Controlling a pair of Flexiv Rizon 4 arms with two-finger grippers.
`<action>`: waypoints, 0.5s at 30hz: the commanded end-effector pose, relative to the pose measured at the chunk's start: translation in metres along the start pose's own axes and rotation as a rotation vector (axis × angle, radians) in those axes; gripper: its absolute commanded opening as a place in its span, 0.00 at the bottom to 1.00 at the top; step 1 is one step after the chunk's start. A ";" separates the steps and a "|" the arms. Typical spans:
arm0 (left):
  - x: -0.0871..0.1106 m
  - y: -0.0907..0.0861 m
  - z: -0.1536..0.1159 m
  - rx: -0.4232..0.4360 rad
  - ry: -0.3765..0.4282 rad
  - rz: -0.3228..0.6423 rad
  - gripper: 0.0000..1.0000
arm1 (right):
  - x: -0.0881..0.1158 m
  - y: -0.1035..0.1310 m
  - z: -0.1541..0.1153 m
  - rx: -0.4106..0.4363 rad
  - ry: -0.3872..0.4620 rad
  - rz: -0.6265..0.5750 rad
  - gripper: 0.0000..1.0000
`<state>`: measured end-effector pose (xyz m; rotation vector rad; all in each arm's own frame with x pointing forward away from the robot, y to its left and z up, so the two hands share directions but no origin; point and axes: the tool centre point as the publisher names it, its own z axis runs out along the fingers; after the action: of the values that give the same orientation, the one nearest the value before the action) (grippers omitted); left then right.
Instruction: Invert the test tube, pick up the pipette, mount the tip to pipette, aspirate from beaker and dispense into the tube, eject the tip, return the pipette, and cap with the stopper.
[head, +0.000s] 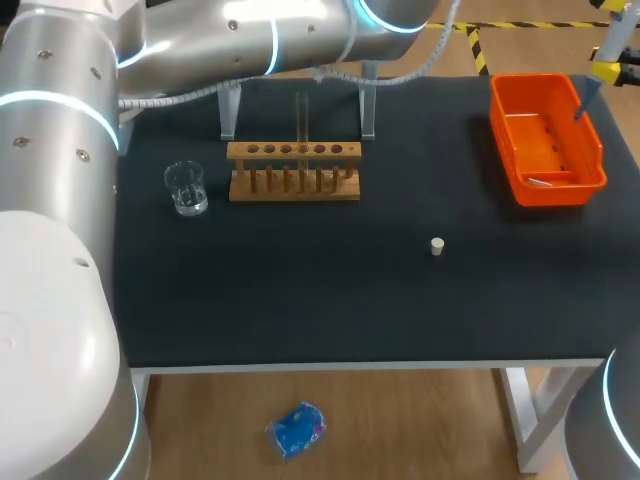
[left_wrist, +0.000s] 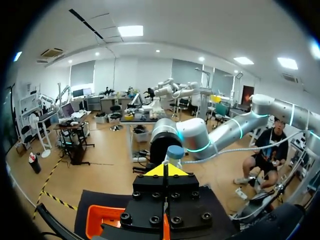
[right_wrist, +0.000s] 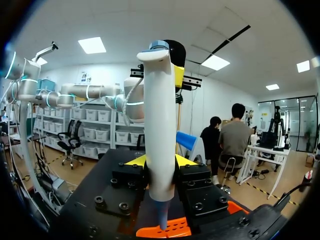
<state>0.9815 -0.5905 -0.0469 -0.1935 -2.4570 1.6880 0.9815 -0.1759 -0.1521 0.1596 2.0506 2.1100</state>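
A clear test tube stands upright in the wooden rack at the back of the table. Left of the rack is the glass beaker. The small white stopper lies on the mat right of the middle. My right gripper is shut on the white pipette and holds it upright over the orange bin. In the head view the pipette hangs above the bin's far right corner. My left gripper is shut and holds nothing, with a corner of the bin under it.
The orange bin sits at the back right of the black mat and has a small clear item inside. My left arm spans the back of the table above the rack. A clear acrylic stand is behind the rack.
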 end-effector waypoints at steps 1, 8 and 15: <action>0.010 -0.010 -0.013 -0.003 -0.039 0.026 0.00 | -0.001 0.004 -0.001 0.004 0.005 0.001 0.00; 0.014 -0.026 -0.030 -0.015 -0.074 0.084 1.00 | -0.001 0.004 -0.001 0.004 0.005 0.001 0.00; 0.028 -0.029 -0.041 -0.006 -0.078 0.109 1.00 | -0.001 0.004 -0.001 0.004 0.005 0.001 0.00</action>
<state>0.9695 -0.5687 -0.0050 -0.2845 -2.5404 1.7571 0.9817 -0.1760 -0.1488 0.1593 2.0534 2.1085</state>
